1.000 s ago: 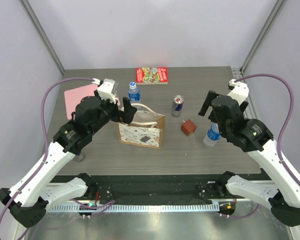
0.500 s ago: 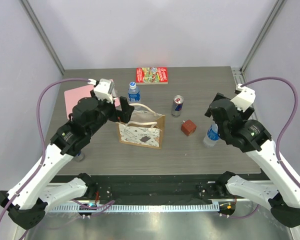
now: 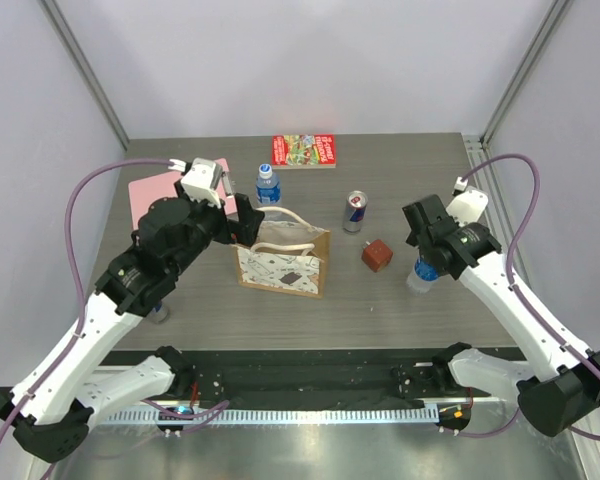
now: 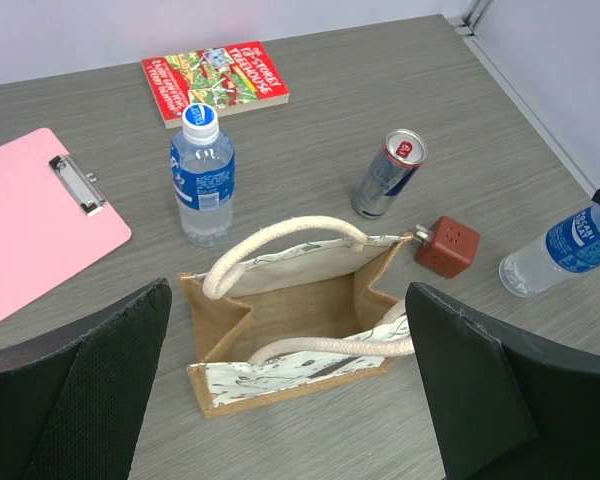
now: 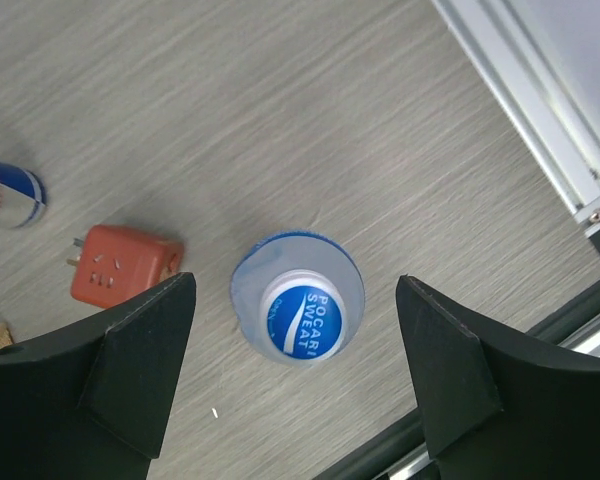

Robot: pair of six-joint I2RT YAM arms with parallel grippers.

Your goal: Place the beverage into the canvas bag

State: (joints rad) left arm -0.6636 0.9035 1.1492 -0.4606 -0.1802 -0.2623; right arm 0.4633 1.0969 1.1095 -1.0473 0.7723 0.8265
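the right gripper (image 5: 295,365) hangs straight above the upright pocari sweat bottle (image 5: 302,320), its 2 fingers spread to either side of the cap and touching nothing, with a red-brown plug adapter (image 5: 123,265) near the bottle. the canvas bag (image 3: 280,268) stands open-mouthed at mid-table, well apart from that bottle, and the left gripper (image 4: 290,390) hovers over it, jaws wide and holding nothing. a second water bottle (image 4: 204,175) and a red bull can (image 4: 388,175) stand just behind the bag.
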